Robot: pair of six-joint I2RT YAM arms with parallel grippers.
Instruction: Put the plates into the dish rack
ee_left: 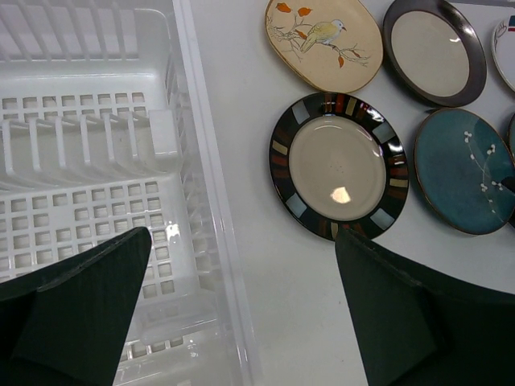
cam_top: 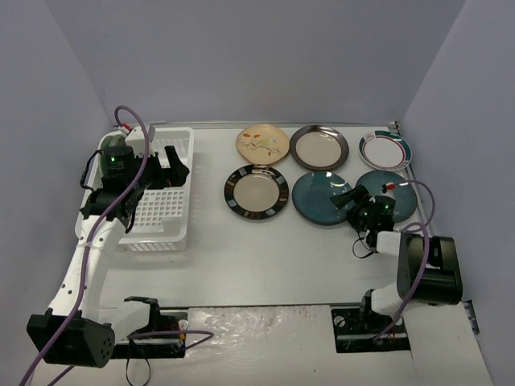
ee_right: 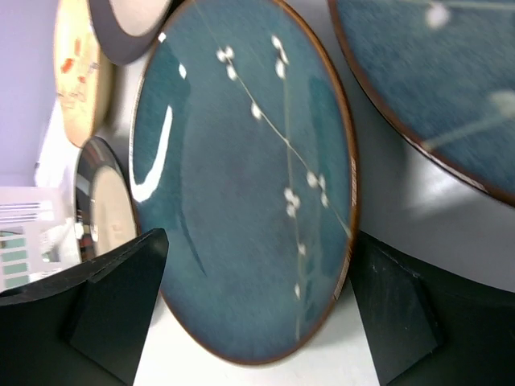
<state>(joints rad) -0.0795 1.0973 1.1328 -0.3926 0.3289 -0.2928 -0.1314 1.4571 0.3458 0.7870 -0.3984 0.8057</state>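
Six plates [cam_top: 256, 193] lie flat on the table [cam_top: 265, 257], right of the dish rack [cam_top: 187, 185]. Our right gripper [ee_right: 257, 241] is nearer: tilted low, jaws apart, it straddles the rim of one teal plate [ee_right: 241, 161]. Our left gripper [ee_left: 241, 235] hangs spread wide above the rack, well away.

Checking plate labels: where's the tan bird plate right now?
Top view, back row, left end: the tan bird plate lies flat between the dish rack and a grey-rimmed beige plate.

The right arm [cam_top: 396, 245] hides part of one teal plate [cam_top: 401, 206], the left arm [cam_top: 113, 173] part of the dish rack [cam_top: 159, 219].
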